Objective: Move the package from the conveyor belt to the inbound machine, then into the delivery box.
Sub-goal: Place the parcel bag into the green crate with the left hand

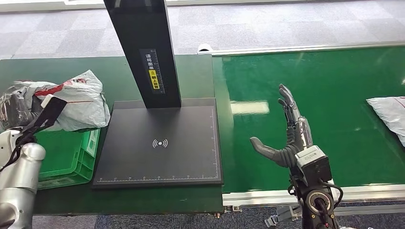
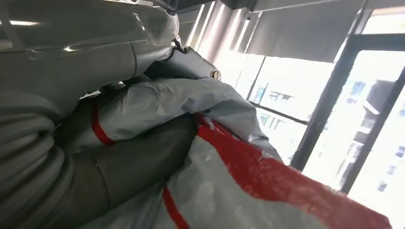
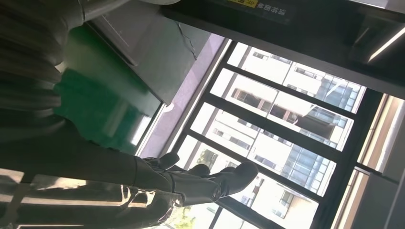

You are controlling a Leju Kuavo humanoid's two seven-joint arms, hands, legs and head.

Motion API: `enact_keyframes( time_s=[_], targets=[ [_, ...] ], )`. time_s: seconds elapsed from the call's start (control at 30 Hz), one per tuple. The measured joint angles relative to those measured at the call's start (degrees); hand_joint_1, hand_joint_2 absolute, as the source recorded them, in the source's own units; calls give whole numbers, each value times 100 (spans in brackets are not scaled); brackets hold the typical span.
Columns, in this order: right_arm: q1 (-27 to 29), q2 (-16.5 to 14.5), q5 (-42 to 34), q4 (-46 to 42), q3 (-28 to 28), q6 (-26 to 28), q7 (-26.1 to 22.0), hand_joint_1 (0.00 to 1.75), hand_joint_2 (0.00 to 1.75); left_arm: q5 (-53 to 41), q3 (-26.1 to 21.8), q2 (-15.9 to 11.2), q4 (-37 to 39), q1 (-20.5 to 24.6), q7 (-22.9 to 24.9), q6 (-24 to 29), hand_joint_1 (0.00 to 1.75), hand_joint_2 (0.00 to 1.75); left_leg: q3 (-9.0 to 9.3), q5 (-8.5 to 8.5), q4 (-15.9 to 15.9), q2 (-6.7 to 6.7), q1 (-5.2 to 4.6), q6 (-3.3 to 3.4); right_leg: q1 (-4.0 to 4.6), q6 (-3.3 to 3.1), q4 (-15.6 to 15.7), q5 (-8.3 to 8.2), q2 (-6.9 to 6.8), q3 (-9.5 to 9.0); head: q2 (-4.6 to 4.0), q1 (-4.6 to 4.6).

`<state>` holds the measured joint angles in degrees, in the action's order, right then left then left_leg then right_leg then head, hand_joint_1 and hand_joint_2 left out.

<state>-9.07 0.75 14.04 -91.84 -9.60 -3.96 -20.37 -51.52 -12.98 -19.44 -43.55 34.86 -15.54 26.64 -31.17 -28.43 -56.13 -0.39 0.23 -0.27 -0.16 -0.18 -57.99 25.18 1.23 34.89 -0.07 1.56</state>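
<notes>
Package (image 1: pixel 71 102), grey with red markings, was gripped by the left hand (image 1: pixel 28 117) above the green delivery box (image 1: pixel 67 160), apparently for release into it, while the right hand (image 1: pixel 286 138) hovered open and empty over the conveyor belt (image 1: pixel 334 143).

Grey carpet floor (image 1: pixel 286 24); tall bright windows (image 3: pixel 286 124), perhaps facing buildings.

Crinkled glossy plastic package (image 1: pixel 79 100); matt black scanner plate (image 1: pixel 160 143); shiny green belt (image 1: pixel 329 95).
</notes>
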Motion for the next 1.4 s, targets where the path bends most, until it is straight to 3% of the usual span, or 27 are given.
enact_keyframes(
  time_s=[0.27, 0.47, 0.5, 0.6, 0.63, 0.67, 0.73, 0.83, 0.9, 0.97, 1.13, 1.27, 1.4],
  targets=[
    [-100, -2, -50, 39, -13, -2, 31, 0, 175, -766, -182, -392, 1258, 270, 1351, 214, 175, 175, -1, 3, 1, 2, 16, -5, 14, -2, -4, 0, 1, 1, 0, -1],
    [-209, -11, -86, 94, -84, -2, 110, 0, 175, -1141, -440, -625, 1585, 283, 1950, 506, 175, 175, -6, 2, 1, 4, 16, -6, 15, -2, -4, 1, 3, 4, 0, -3],
    [-216, -15, -86, 102, -101, -2, 115, 0, 175, -1204, -480, -657, 1617, 284, 2029, 555, 166, 175, -5, 1, 1, 6, 16, -7, 15, -2, -4, 0, 5, 5, 0, -3],
    [-226, -29, -86, 131, -133, 1, 122, 0, 175, -1283, -608, -747, 1698, 286, 2136, 624, 39, 175, -4, -1, 0, 9, 16, -10, 15, -2, -4, 0, 9, 8, 0, -2],
    [-228, -33, -86, 139, -135, 4, 126, 0, 175, -1241, -649, -764, 1718, 288, 2095, 587, 3, 175, -4, -1, 0, 8, 16, -10, 15, -2, -3, 0, 9, 9, 0, -2],
    [-227, -38, -86, 144, -136, 10, 129, 0, 175, -1132, -698, -772, 1731, 294, 1989, 495, 0, 175, -4, -1, 0, 7, 16, -10, 15, -2, -3, 1, 8, 10, 0, -2],
    [-226, -46, -84, 149, -135, 21, 133, 0, 175, -505, -880, -748, 1747, 330, 1484, -34, 0, 175, -3, -1, 0, 5, 16, -10, 15, -3, -3, 1, 6, 10, 0, -1],
    [-226, -51, -63, 161, -133, 21, 133, 0, 175, 1064, -1462, -622, 1743, 430, 449, -1503, 0, 175, -1, -1, 0, 3, 15, -10, 15, -3, -3, 1, 4, 5, 0, -1],
    [-226, -51, -52, 181, -133, 17, 133, 0, 175, 1775, -1870, -545, 1735, 484, 45, -2233, 0, 175, 5, 0, 1, 3, 15, -10, 14, -3, -3, 0, 5, 1, 0, -2],
    [-226, -52, -51, 201, -133, 15, 133, 0, 175, 2070, -2157, -486, 1733, 513, -94, -2531, 0, 175, 8, 0, 0, 4, 15, -10, 14, -4, -3, 0, 6, -1, 0, -2],
    [-226, -53, -51, 226, -132, 14, 133, 0, 175, 2202, -2509, -398, 1706, 546, -126, -2646, 0, 175, 11, 0, 0, 4, 15, -11, 14, -6, -4, -2, 6, -3, 0, -1],
    [-226, -53, -51, 246, -131, 13, 133, 0, 175, 2278, -2634, -362, 1701, 575, -165, -2713, 0, 0, 11, 1, 1, 4, 15, -12, 15, -6, -4, -2, 6, -2, 0, -2],
    [-226, -54, -50, 254, -131, 13, 133, 0, 175, 3062, -2776, -293, 1607, 587, -516, -3367, 0, 175, 11, 1, 0, 2, 15, -12, 15, -6, -4, -2, 4, -2, 0, -1]
  ],
)
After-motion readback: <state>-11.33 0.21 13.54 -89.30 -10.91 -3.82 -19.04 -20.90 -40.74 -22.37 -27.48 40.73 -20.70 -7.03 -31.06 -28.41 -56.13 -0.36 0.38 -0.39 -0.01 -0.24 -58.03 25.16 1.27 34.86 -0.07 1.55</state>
